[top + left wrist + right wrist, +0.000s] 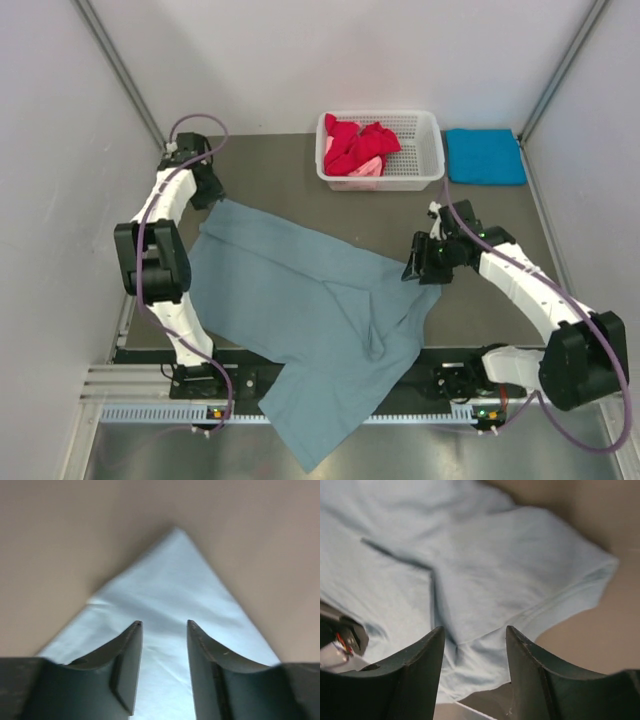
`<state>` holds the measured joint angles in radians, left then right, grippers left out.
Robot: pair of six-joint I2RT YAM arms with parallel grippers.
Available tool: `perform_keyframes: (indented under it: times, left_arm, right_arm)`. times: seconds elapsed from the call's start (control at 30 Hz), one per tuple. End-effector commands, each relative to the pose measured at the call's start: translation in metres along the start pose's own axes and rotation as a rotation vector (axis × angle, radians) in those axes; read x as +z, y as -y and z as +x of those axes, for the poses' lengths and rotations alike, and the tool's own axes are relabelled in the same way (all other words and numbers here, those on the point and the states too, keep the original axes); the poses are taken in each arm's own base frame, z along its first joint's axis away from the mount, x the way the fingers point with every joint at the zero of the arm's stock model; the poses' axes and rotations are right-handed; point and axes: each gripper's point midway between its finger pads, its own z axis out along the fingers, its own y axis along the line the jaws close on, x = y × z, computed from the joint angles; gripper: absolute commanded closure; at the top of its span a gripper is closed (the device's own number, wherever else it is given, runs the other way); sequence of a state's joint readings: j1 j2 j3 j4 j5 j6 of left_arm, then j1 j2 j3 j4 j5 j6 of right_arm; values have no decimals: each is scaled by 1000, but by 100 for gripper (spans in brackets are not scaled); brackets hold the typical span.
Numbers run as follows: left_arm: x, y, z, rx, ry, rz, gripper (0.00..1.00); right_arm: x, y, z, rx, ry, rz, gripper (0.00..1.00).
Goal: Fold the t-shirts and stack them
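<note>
A large grey-blue t-shirt (300,300) lies spread and creased across the table, its lower part hanging over the near edge. My left gripper (209,194) is open just above the shirt's far left corner (172,580), with cloth showing between the jaws (164,626). My right gripper (411,268) is open over the shirt's right sleeve (530,580), its jaws (475,631) straddling the sleeve's hem; nothing is gripped. A turquoise t-shirt (485,156) lies folded at the far right. Red (355,140) and pink (362,170) shirts lie bunched in the basket.
A white lattice basket (420,150) stands at the far middle of the brown table (270,170). Grey walls close in the left, back and right sides. A metal rail (140,385) runs along the near edge under the hanging cloth.
</note>
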<state>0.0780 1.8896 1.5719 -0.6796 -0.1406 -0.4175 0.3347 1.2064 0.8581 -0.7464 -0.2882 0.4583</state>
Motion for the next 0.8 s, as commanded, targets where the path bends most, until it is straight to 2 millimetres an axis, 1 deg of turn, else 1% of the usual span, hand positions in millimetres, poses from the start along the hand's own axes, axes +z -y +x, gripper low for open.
perform_keyframes:
  times: [0.0, 0.03, 0.07, 0.17, 0.2, 0.27, 0.33, 0.37, 0.43, 0.47, 0.5, 0.57, 0.6, 0.63, 0.7, 0.77]
  left_arm:
    - [6, 39, 9, -1, -27, 136, 55]
    - [8, 42, 11, -5, -40, 148, 57]
    - [8, 47, 11, -7, -43, 156, 57]
    - [11, 58, 19, 4, -71, 187, 57]
    - [13, 59, 22, 5, -77, 186, 58]
    - [14, 60, 25, 8, -86, 186, 58]
    - [20, 59, 28, 12, -95, 181, 60]
    - [21, 60, 27, 18, -95, 183, 60]
    - [28, 59, 31, 24, -112, 173, 61]
    - [30, 60, 28, 26, -108, 171, 62]
    - [35, 59, 31, 30, -118, 166, 62]
    - [39, 62, 24, 34, -107, 165, 62]
    - [46, 62, 26, 35, -119, 155, 62]
    - [46, 64, 20, 35, -111, 155, 62]
    - [54, 64, 21, 33, -125, 143, 63]
    - [54, 68, 14, 31, -116, 151, 63]
  right_arm:
    - [0, 30, -24, 119, 55, 63, 47]
    - [3, 38, -26, 141, 66, 55, 47]
    - [1, 52, -33, 193, 91, 63, 47]
    - [4, 68, -37, 245, 84, 45, 47]
    - [8, 70, -36, 249, 70, 40, 47]
    - [12, 69, -40, 254, 81, 9, 47]
    - [18, 67, -39, 267, 72, -11, 47]
    - [21, 67, -42, 265, 80, -19, 47]
    - [29, 66, -41, 287, 64, -44, 47]
    - [30, 74, -45, 319, 82, -38, 47]
    - [34, 76, -49, 324, 90, -39, 48]
    - [36, 81, -54, 327, 102, -31, 51]
    - [39, 84, -59, 329, 106, -26, 53]
    - [39, 88, -61, 335, 107, -21, 60]
    - [42, 94, -64, 332, 106, -2, 64]
    - [42, 105, -67, 338, 119, 32, 73]
